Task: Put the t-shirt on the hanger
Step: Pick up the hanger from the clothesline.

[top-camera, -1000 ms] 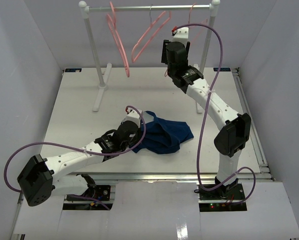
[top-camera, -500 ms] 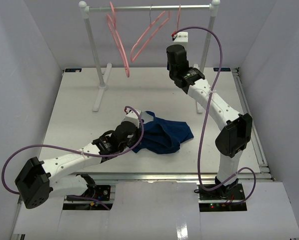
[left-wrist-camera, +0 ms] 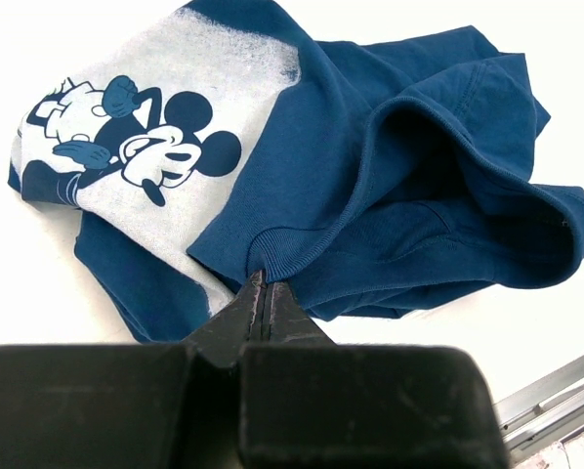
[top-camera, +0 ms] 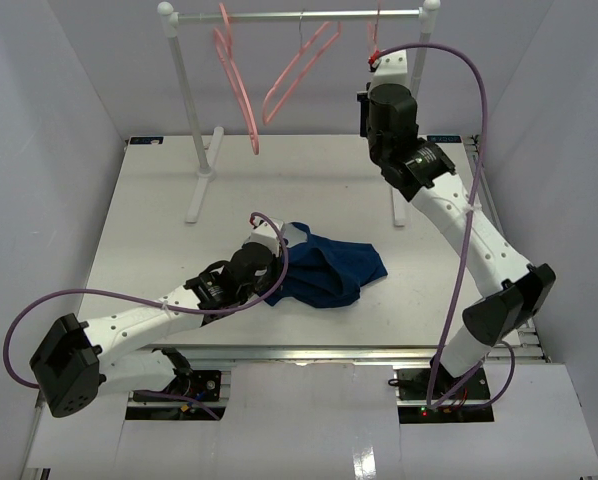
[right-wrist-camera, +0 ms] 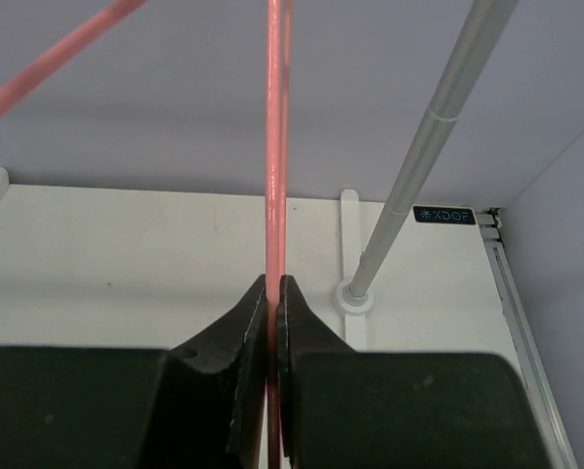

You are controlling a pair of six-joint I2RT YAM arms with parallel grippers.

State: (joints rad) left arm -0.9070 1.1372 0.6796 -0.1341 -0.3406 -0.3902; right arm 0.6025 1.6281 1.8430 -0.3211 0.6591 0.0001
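Observation:
The dark navy t-shirt (top-camera: 331,264) lies crumpled on the table, and a cartoon mouse print (left-wrist-camera: 136,137) shows in the left wrist view. My left gripper (left-wrist-camera: 265,280) is shut on a ribbed edge of the t-shirt (left-wrist-camera: 390,195) at its near side, low over the table (top-camera: 276,268). My right gripper (right-wrist-camera: 274,285) is raised to the right end of the rack and shut on the thin pink wire of the hanger (right-wrist-camera: 274,137). In the top view only a short piece of this hanger (top-camera: 372,38) shows above the right gripper (top-camera: 374,56).
A white clothes rack stands at the back, with its rail (top-camera: 279,16), left post (top-camera: 185,110) and right post (right-wrist-camera: 438,147). Two more pink hangers (top-camera: 234,80) (top-camera: 299,70) hang from the rail. Grey walls close in both sides.

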